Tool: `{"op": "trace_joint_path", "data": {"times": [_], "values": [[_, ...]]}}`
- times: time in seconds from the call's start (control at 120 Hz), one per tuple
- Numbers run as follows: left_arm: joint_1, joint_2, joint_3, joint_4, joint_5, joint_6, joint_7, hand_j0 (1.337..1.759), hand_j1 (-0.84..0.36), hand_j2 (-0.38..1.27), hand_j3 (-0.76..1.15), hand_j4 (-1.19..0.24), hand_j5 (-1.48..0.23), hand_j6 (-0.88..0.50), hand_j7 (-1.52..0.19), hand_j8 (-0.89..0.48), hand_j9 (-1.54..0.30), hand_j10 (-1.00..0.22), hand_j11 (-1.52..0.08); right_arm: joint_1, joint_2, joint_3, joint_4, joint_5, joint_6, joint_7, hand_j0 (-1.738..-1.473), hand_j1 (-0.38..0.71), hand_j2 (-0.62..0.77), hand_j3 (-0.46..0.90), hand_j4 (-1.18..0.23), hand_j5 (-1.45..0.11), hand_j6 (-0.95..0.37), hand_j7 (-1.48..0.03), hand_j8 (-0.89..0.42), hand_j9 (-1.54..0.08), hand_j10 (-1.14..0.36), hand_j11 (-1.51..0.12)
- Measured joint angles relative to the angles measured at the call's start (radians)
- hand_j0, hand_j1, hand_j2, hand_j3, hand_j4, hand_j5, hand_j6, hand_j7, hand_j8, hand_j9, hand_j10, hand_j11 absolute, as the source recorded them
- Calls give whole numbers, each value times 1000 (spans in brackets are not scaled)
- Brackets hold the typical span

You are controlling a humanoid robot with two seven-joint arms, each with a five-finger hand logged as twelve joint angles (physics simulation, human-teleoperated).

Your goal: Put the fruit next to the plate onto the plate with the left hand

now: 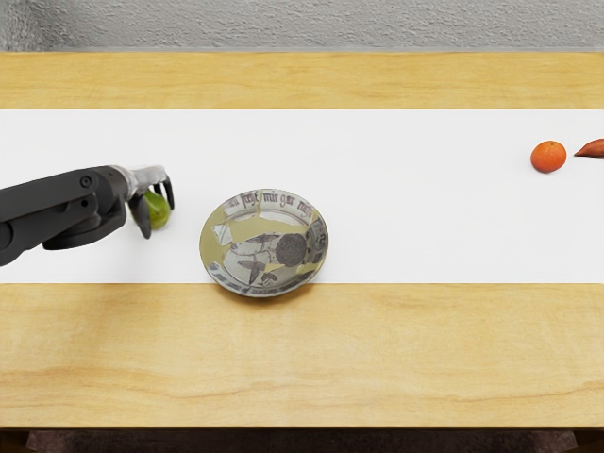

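Note:
A shiny metallic plate (264, 243) with a patterned inside sits on the white runner, left of centre. Just to its left lies a small green fruit (159, 211). My left hand (155, 202) comes in from the left edge on a dark arm, and its fingers are curled around the green fruit, partly hiding it. Whether the fruit is off the surface I cannot tell. The hand stands a short gap from the plate's left rim. The right arm is out of view.
An orange fruit (548, 157) and a reddish-brown pointed object (592, 148) lie far right on the white runner (396, 189). The wooden table (302, 349) extends in front and behind.

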Motion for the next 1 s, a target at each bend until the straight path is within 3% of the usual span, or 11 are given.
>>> {"op": "trace_joint_path", "data": {"times": [0.092, 0.142, 0.208, 0.25, 0.283, 0.333, 0.375, 0.45, 0.658, 0.817, 1.0], "values": [[-3, 2, 0, -4, -8, -6, 0, 1649, -263, 310, 0, -532, -961, -397, -960, -354, -961, -610, -956, 0, 0, 0, 0, -1, 0, 0, -1658, -349, 0, 0, 0, 0, -1, 0, -1, 0, -1, 0], [-7, 3, -3, -8, -20, -10, 0, 1650, -283, 337, 0, -492, -1032, -341, -997, -417, -1000, -601, -988, 0, 0, 0, 1, -1, 0, 0, -1658, -349, 0, 0, 0, 0, 0, 0, 0, 0, -1, 0], [-21, 34, -9, -20, -40, -24, 0, 1650, -274, 381, 0, -470, -1108, -366, -1038, -355, -1050, -566, -1024, 0, 0, 0, 1, -1, 0, 0, -1658, -349, 0, 0, 0, 0, 0, 0, 0, 0, 0, 0], [-41, 66, -15, -42, -51, -31, -1, 1650, -268, 499, 0, -525, -1117, -395, -1046, -389, -1063, -653, -1045, 0, 0, 0, 1, -1, 0, 0, -1658, -349, 0, 0, 0, 0, 0, 0, 0, 0, 0, 0], [-54, 81, -19, -61, -63, -35, -2, 1649, -294, 579, 0, -499, -1133, -382, -1055, -349, -1077, -646, -1070, 0, 0, 0, 1, -1, 0, 0, -1658, -349, 0, 0, 0, 0, 0, 0, 0, 0, 0, 0], [-65, 87, -23, -86, -74, -44, -2, 1648, -292, 524, 0, -466, -1145, -348, -1067, -340, -1087, -652, -1091, 0, 0, 0, 1, -1, 0, 0, -1658, -349, 0, 0, 0, 0, 0, 0, 0, 0, 0, 0], [-70, 92, -26, -105, -82, -50, -2, 1648, -305, 594, 0, -439, -1162, -328, -1080, -326, -1092, -652, -1102, 0, 0, 0, 1, -1, 0, 0, -1658, -349, 0, 0, 0, 0, 0, 0, 0, 0, 0, 0], [-75, 114, -42, -138, -89, -63, -2, 1648, -294, 514, 0, -423, -1169, -304, -1094, -335, -1100, -678, -1112, 0, 0, 0, 1, -1, 0, 0, -1658, -349, 0, 0, 0, 0, 0, 0, 0, 0, 0, 0], [-86, 123, -123, -187, -119, -137, -1, 1650, -312, 567, 0, -419, -1163, -225, -1124, -315, -1095, -673, -1100, 0, 0, 0, 1, -1, 0, 0, -1658, -349, 0, 0, 0, 0, 0, 0, 0, 0, 0, 0], [-123, 114, -174, -209, -159, -189, -1, 1651, -227, 402, 0, -492, -1122, -288, -1128, -352, -1086, -704, -1090, 0, 0, 0, 1, -1, 0, 0, -1658, -349, 0, 0, 0, 0, 0, 0, 0, 0, 0, 0], [-123, 73, -217, -217, -188, -228, -1, 1652, -223, 425, 0, -516, -1104, -300, -1112, -373, -1099, -728, -1085, -1, 0, 0, 1, 0, 0, 0, -1658, -349, 0, 0, 0, 0, 0, 0, 0, 0, 0, 0]]}}
